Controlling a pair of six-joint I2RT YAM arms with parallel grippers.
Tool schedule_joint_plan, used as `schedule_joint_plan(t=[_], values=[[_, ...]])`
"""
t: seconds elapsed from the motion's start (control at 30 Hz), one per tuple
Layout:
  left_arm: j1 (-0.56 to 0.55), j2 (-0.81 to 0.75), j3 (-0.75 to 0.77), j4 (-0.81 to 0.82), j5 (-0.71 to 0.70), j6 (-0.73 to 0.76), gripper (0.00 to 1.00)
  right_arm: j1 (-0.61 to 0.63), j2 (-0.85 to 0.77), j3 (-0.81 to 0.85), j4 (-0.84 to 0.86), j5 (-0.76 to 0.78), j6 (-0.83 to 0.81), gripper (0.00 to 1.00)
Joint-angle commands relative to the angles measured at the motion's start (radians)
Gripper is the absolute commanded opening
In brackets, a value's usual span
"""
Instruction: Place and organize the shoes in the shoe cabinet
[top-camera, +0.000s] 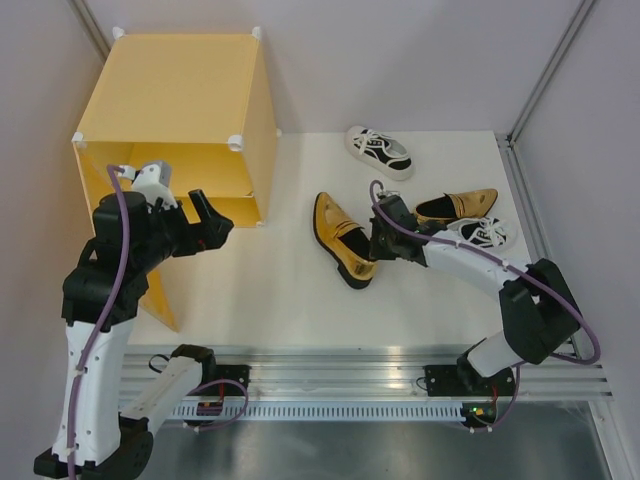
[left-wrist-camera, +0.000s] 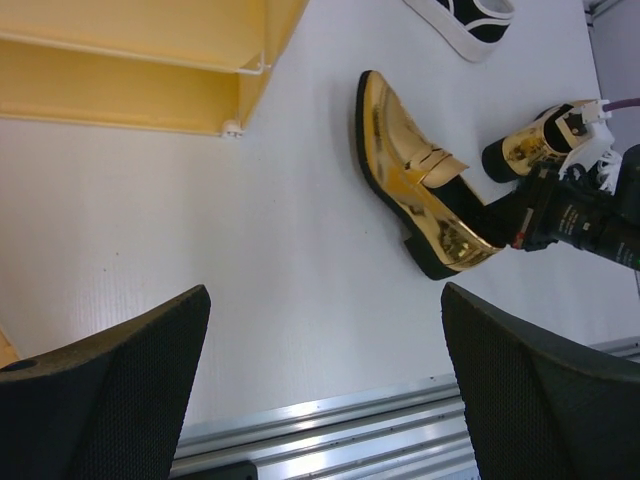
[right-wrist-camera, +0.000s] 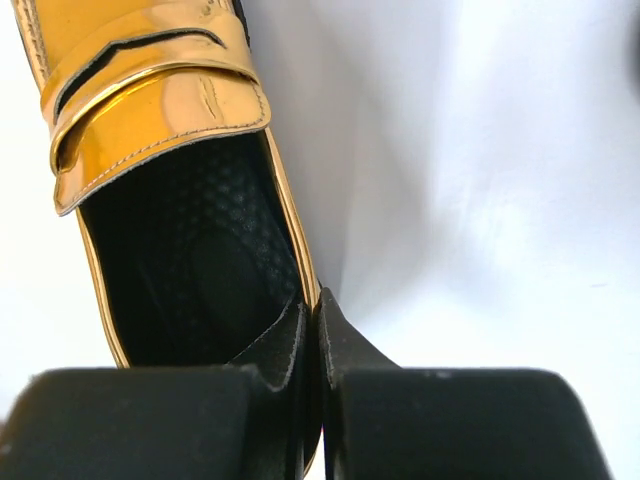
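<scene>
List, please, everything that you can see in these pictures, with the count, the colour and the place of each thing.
gold loafers: two, shiny gold with black insides; one in the middle of the table, the other toward the right edge.
white sneakers: two, white with black trim; one at the far side, one at the right, just nearer than the second loafer.
shoe cabinet: one, yellow-orange, far left corner, its front open.
table: one, white.
left gripper: one, black, open, above the table in front of the cabinet.
right gripper: one, black, shut on the side wall of the middle loafer.
</scene>
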Motion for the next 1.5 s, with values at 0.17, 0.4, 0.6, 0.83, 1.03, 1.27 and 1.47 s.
schedule_joint_plan(t=[0.17, 0.4, 0.6, 0.83, 1.03, 1.27, 1.47], values=[[0.0, 0.041, -0.01, 0.036, 0.157, -0.012, 1.0, 0.214, -0.043, 0.028, 0.142, 0.161, 0.288, 0.01], [-0.073, 0.091, -0.025, 0.065, 0.159, -0.054, 0.98, 0.317, 0.043, 0.087, 0.163, 0.204, 0.334, 0.15], [-0.328, 0.182, -0.016, 0.079, -0.038, -0.129, 0.98, 0.367, 0.063, 0.12, 0.17, 0.196, 0.336, 0.32], [-0.545, 0.283, -0.033, 0.134, -0.214, -0.27, 0.98, 0.372, -0.129, 0.087, 0.064, 0.403, 0.283, 0.61], [-0.766, 0.458, 0.009, 0.143, -0.372, -0.315, 0.99, 0.288, -0.345, 0.019, -0.083, 0.587, 0.236, 0.77], [-0.863, 0.663, 0.063, 0.143, -0.454, -0.342, 0.97, 0.164, -0.568, -0.124, -0.208, 0.698, 0.224, 0.84], [-0.888, 0.812, 0.072, 0.145, -0.435, -0.33, 0.89, 0.122, -0.721, -0.235, -0.241, 0.715, 0.236, 0.86]])
